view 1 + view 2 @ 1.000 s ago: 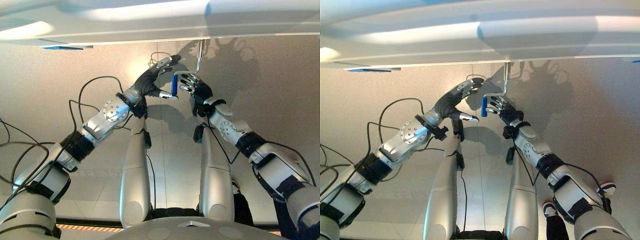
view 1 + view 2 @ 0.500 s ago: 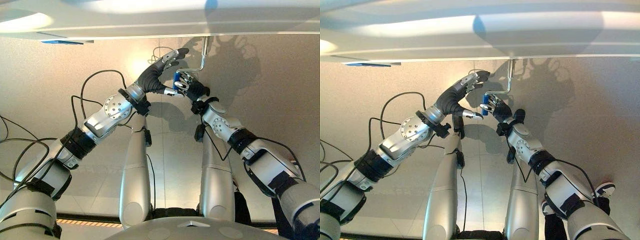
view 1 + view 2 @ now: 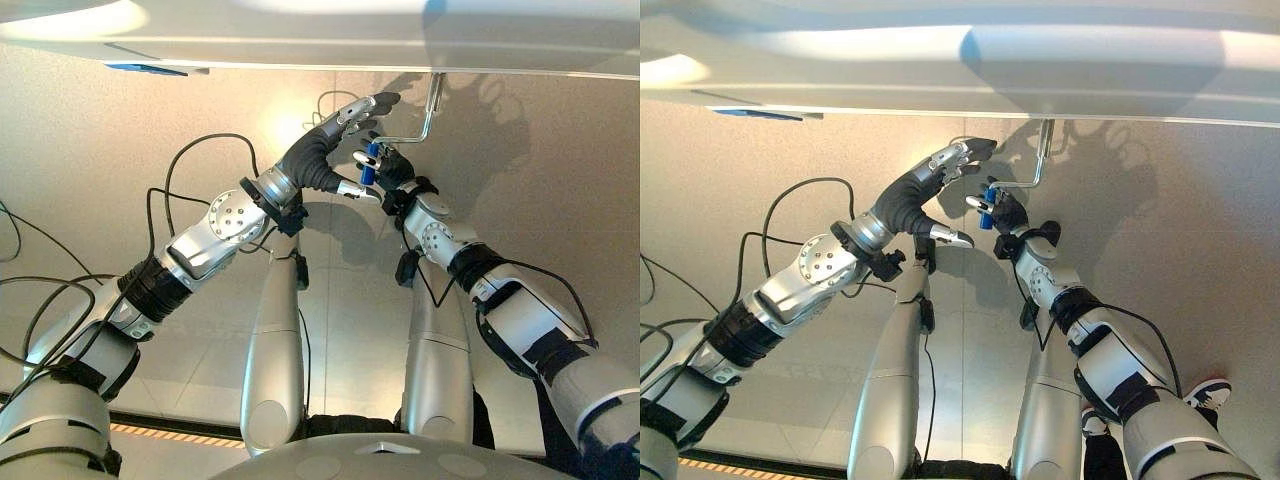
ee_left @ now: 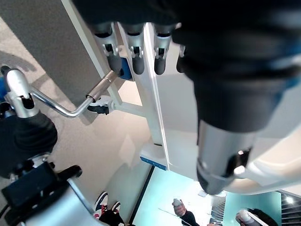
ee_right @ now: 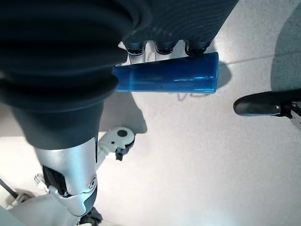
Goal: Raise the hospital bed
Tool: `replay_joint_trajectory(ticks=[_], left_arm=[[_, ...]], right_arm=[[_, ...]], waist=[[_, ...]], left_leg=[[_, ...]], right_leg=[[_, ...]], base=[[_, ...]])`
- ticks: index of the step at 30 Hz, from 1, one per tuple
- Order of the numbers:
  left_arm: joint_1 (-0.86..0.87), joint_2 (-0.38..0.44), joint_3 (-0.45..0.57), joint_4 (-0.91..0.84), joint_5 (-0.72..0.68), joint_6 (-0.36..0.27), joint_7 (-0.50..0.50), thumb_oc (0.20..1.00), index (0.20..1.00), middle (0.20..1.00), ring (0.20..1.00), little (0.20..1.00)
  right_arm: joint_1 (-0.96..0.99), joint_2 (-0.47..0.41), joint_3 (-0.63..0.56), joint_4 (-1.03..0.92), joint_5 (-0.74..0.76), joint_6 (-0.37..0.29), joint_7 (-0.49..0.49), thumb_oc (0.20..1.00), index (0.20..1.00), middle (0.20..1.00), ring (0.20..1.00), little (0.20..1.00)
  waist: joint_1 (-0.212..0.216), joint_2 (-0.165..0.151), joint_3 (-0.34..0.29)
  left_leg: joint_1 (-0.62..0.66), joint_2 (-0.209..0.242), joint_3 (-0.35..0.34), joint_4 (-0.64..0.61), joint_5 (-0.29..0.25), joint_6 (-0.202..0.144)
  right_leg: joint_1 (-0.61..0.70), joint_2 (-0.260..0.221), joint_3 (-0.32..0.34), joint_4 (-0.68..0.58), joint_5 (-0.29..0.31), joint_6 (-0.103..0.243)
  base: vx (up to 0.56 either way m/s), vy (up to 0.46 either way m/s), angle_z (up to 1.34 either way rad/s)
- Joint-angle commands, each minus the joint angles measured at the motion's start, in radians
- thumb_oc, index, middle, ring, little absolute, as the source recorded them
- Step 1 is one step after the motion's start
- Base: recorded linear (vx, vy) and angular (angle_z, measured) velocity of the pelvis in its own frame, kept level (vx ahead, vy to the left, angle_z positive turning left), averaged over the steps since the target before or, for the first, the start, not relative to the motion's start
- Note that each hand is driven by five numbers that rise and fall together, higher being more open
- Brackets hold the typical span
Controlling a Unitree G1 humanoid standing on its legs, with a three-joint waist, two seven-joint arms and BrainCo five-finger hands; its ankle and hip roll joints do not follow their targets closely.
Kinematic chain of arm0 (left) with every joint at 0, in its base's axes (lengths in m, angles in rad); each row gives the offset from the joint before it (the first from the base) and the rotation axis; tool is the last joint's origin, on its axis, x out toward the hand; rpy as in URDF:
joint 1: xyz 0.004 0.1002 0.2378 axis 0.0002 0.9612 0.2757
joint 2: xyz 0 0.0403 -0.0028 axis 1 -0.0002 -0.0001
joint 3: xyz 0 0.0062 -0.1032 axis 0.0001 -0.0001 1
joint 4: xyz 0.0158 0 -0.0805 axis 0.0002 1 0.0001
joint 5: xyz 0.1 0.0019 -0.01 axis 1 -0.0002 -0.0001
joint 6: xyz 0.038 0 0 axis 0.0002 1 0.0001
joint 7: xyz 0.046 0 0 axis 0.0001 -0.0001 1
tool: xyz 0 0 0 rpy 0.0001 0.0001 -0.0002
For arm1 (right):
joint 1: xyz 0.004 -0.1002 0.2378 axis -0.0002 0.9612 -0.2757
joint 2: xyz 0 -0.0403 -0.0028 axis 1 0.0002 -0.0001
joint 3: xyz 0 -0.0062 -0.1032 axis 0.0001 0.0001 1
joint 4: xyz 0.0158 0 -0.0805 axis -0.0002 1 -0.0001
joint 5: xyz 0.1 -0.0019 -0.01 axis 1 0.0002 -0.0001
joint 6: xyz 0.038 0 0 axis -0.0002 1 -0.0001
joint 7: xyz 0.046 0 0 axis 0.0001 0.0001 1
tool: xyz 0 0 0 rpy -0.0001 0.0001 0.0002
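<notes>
Midway, at best, is how the job of raising the bed [image 3: 320,30] reads: the right hand [image 3: 390,165] is still open around the blue grip [image 3: 370,163] of the crank [image 3: 1032,180], its fingers [image 5: 160,47] not curled over the grip in the right wrist view, yet nothing in the pictures tells how high the bed now sits or how many turns are still owed. Judging from the grip alone, the grasp is not yet made and the cranking remains as well.

Beside it, the left hand [image 3: 335,135] hangs open, fingers straight and thumb spread, holding nothing; its fingertips [image 4: 136,63] reach up toward the pale frame rail [image 4: 155,117] under the bed, though contact cannot be confirmed.

The crank is a thin bright metal rod bent in steps. It drops from the underside of the bed near the middle of the scene, turns sideways, and ends in the short blue translucent grip that stands roughly upright in the hand. In the left wrist view the rod enters a metal sleeve [image 4: 101,87] at the frame. The bed itself shows as a broad pale slab across the top of both eye views, above a light speckled floor [image 3: 560,200].
</notes>
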Motion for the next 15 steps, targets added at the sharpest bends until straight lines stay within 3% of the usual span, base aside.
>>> replay_joint_trajectory(ticks=[1, 2, 15], left_arm=[[0.028, 0.011, 0.022, -0.159, -0.032, -0.066, -0.013, 1.000, 1.000, 1.000, 1.000, 1.000], [0.029, 0.012, 0.022, -0.161, -0.034, -0.067, -0.012, 1.000, 1.000, 1.000, 1.000, 1.000], [0.030, 0.028, 0.015, -0.161, -0.043, -0.064, -0.019, 1.000, 1.000, 1.000, 1.000, 1.000]], right_arm=[[-0.023, 0.038, 0.023, -0.031, -0.027, 0.005, 0.022, 0.548, 0.548, 0.548, 0.548, 0.548], [-0.027, 0.041, 0.023, -0.022, -0.030, 0.006, 0.020, 0.200, 0.200, 0.200, 0.200, 0.200], [-0.022, 0.051, 0.034, -0.005, -0.036, 0.009, 0.025, 0.200, 0.200, 0.200, 0.200, 0.200]], waist=[[0.006, 0.041, -0.022], [0.007, 0.042, -0.022], [0.007, 0.044, -0.022]], left_leg=[[-0.037, -0.028, 0.021, 0.080, -0.063, 0.046], [-0.037, -0.029, 0.021, 0.081, -0.064, 0.047], [-0.036, -0.030, 0.023, 0.078, -0.062, 0.047]], right_leg=[[0.055, -0.014, 0.028, -0.052, -0.002, 0.092], [0.055, -0.015, 0.029, -0.053, -0.002, 0.091], [0.055, -0.013, 0.028, -0.055, -0.002, 0.091]], base=[[0.00, 0.000, 0.00], [0.00, 0.000, 0.00], [0.00, 0.000, 0.00]])
